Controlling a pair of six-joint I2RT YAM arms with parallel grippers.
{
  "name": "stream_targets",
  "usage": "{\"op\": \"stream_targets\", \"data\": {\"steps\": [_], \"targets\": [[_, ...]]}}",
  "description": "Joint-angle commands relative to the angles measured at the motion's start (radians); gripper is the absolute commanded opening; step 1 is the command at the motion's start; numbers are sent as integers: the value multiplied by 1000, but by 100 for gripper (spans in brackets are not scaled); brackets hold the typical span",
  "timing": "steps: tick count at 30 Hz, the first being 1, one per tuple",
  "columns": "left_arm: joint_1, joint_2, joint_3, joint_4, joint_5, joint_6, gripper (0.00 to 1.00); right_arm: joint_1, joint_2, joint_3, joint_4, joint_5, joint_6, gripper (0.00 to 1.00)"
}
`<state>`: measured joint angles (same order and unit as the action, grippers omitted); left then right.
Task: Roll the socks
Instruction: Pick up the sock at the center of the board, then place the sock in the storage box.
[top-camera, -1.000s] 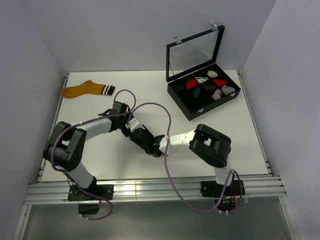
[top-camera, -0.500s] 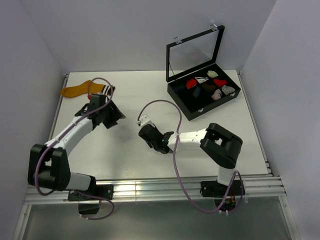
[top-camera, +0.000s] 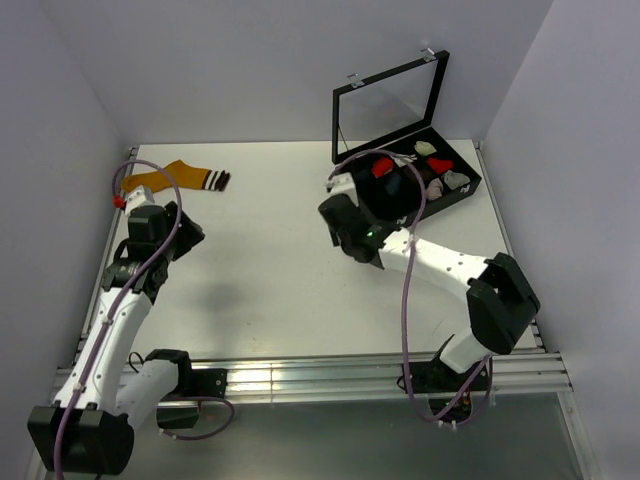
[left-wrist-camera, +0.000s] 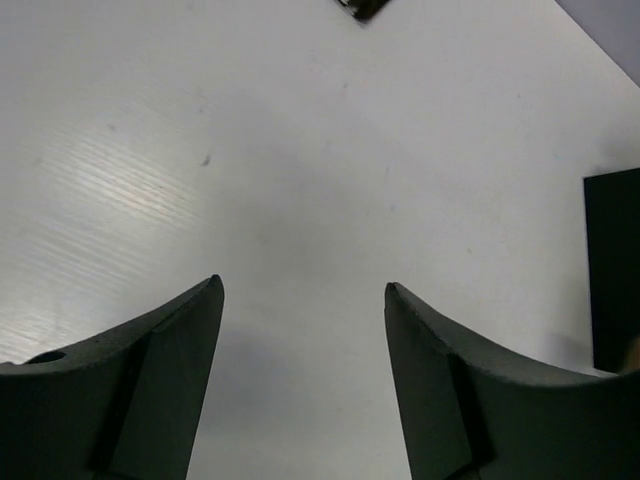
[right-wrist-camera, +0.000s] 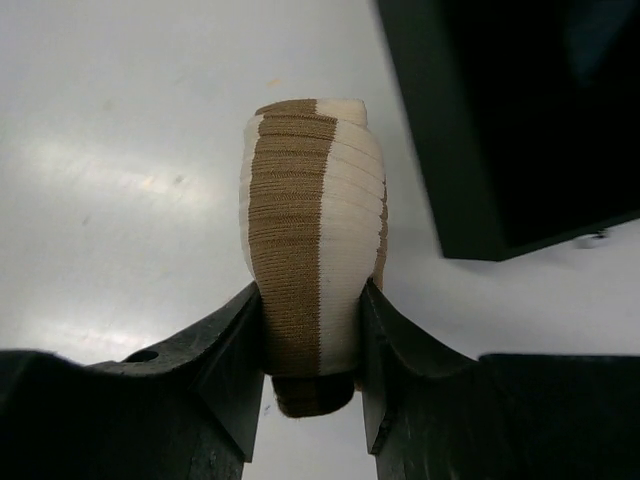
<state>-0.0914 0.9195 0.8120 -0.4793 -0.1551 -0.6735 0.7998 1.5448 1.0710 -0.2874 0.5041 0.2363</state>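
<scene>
**Sock roll in the right fingers, second sock flat at eleven o'clock**

White matte worktop (top-camera: 270, 270) fills a bay closed in by pale grey walls (top-camera: 250, 70) at nine, twelve and three o'clock. An aluminium rail (top-camera: 300, 378) runs along its six o'clock edge, where both arm bases are bolted. The wrist views show soft streaks of glare and a few tiny specks on the surface.

The right fingers (right-wrist-camera: 210, 400) are clamped on the brown-and-cream striped fabric sock (right-wrist-camera: 315, 250), which is rolled into a tight upright bundle and squeezed at its lower half. The black compartmented box (top-camera: 445, 208) sits at about one o'clock on the worktop, and the roll is held just beside its wall. From overhead the roll is hidden under the right wrist. The box's glass lid (top-camera: 390, 100) stands propped open toward twelve o'clock. Small sock bundles (top-camera: 381, 168) in red, white, grey and pink sit in the compartments.

The mustard-orange fabric sock (top-camera: 170, 178), which has a dark white-striped cuff, lies flat and unrolled at eleven o'clock. Its cuff points toward three o'clock and its toe toward nine.

The left fingers (left-wrist-camera: 130, 400) stand apart with nothing between them, over bare worktop on the nine o'clock side, near that sock but not touching it. Purple cables (top-camera: 404, 300) loop along both arms.
</scene>
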Motion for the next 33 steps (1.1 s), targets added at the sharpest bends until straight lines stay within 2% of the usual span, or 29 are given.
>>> {"op": "stream_targets", "data": {"steps": [1, 7, 13, 17, 19, 25, 29, 33], "targets": [[5, -45, -39, -19, -129, 95, 71, -92, -34, 75, -75, 97, 20, 0], [4, -47, -59, 8, -136, 97, 72, -281, 24, 164, -131, 145, 21, 0], [-1, -13, -54, 19, -172, 106, 71, -448, 153, 326, -231, 93, 29, 0], [-4, 4, -54, 21, -173, 103, 72, -517, 230, 403, -274, 10, 38, 0], [-4, 8, -54, 21, -178, 104, 71, -537, 293, 478, -358, -33, 73, 0], [-5, 24, -50, 13, -193, 100, 71, -591, 376, 573, -436, -179, 142, 0], [-5, 32, -50, 13, -198, 100, 71, -597, 429, 648, -551, -179, 192, 0], [-5, 38, -51, 13, -196, 100, 71, -608, 443, 655, -581, -161, 253, 0]]}}
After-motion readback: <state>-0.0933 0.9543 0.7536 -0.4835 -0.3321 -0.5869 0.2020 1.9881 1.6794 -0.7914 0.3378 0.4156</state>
